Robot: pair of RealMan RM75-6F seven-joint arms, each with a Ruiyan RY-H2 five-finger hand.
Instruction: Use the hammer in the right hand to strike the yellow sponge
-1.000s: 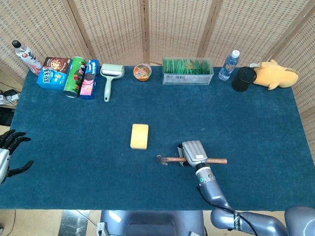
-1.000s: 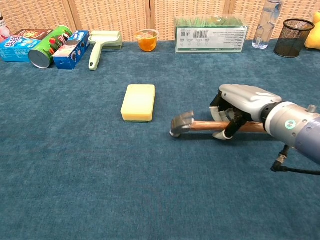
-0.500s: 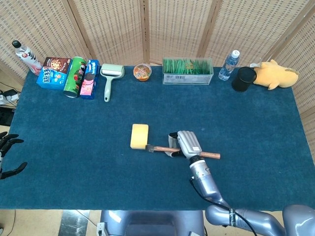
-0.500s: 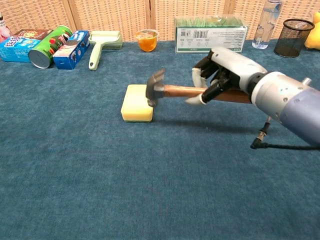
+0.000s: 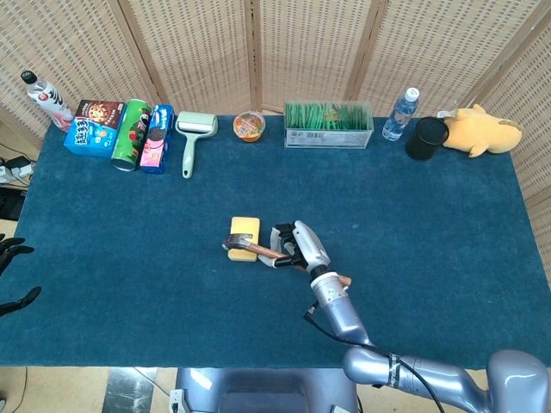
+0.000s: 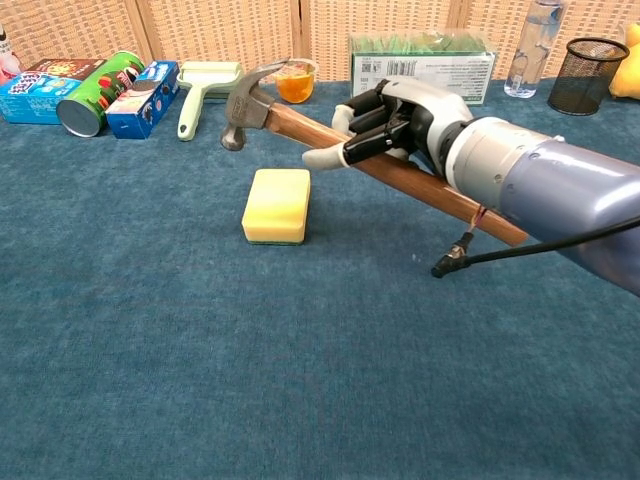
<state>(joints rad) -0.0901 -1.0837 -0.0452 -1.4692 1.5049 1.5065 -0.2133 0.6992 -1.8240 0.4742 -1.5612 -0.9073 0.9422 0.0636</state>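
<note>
The yellow sponge (image 5: pixel 244 231) (image 6: pixel 276 204) lies flat near the middle of the blue table. My right hand (image 5: pixel 297 248) (image 6: pixel 392 120) grips the wooden handle of the hammer (image 5: pixel 251 250) (image 6: pixel 300 120). The hammer is lifted off the table, with its metal head (image 6: pixel 247 103) tilted up and hanging above the sponge without touching it. My left hand (image 5: pixel 10 275) shows only at the far left edge of the head view, off the table, its dark fingers spread and holding nothing.
Along the back edge stand a bottle (image 5: pixel 47 98), snack boxes (image 5: pixel 90 129), a green can (image 5: pixel 129 133), a lint roller (image 5: pixel 193 136), an orange cup (image 5: pixel 249 126), a green box (image 5: pixel 328 126), a water bottle (image 5: pixel 399 114), a black pen cup (image 5: pixel 425 138) and a yellow plush (image 5: pixel 479 129).
My right hand has picked the hammer up from the table, carried it left and raised it, so its head now hangs above the sponge. The left hand has drifted slightly to the left.
</note>
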